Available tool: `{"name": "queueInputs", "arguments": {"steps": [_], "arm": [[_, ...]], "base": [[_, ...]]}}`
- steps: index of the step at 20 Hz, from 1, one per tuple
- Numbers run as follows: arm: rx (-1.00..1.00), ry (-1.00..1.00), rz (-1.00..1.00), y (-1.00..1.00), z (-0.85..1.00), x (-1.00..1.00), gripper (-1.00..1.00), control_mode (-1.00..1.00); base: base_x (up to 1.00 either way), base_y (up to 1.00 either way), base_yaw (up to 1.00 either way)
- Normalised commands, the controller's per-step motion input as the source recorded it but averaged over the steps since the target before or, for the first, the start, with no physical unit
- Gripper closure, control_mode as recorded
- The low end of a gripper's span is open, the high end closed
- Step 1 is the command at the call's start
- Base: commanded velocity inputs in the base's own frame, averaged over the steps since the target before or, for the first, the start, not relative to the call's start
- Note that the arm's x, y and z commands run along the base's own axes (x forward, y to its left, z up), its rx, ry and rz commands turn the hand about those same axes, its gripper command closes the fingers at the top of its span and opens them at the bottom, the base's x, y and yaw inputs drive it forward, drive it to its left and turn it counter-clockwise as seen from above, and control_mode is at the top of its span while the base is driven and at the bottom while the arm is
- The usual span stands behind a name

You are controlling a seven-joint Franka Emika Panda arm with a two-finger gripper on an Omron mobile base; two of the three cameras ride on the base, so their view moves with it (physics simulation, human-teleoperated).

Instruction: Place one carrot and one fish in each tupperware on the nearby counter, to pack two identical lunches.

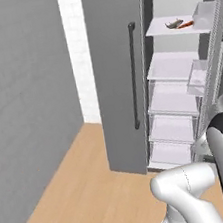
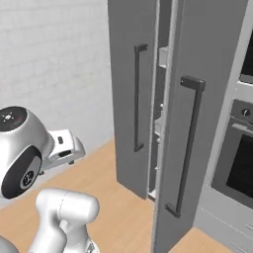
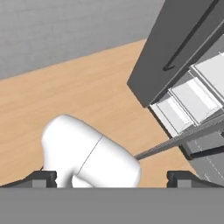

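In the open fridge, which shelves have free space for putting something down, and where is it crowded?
The top shelf is crowded at its right: a fish and a carrot sit there; its left part is bare. The shelves below look bare, bordered by the closed door on the left and a door bin on the right.

Fish [image 1: 173, 24] beside carrot [image 1: 187, 24] on fridge shelf [image 1: 164, 28]

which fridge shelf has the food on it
The top shelf: a carrot and a fish lie on it, side by side. The shelves below look bare.
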Motion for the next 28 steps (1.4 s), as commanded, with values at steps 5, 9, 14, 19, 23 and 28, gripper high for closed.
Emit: {"name": "queueInputs", "arguments": {"steps": [5,9,14,19,23,28], "arm": [[0.00,0.00,0.00,0.00,0.00,0.00,-1.00,1.00],[0.00,0.00,0.00,0.00,0.00,0.00,-1.00,1.00],[0.00,0.00,0.00,0.00,0.00,0.00,-1.00,1.00],[0.00,0.00,0.00,0.00,0.00,0.00,-1.00,1.00],[0.00,0.00,0.00,0.00,0.00,0.00,-1.00,1.00],[0.00,0.00,0.00,0.00,0.00,0.00,-1.00,1.00]], "base": [[0.65,0.40,-0.56],[0.58,0.63,-0.57],[0.46,0.51,-0.54],[0.43,0.01,-0.43],[0.27,0.32,-0.30],[0.12,0.52,-0.23]]}}
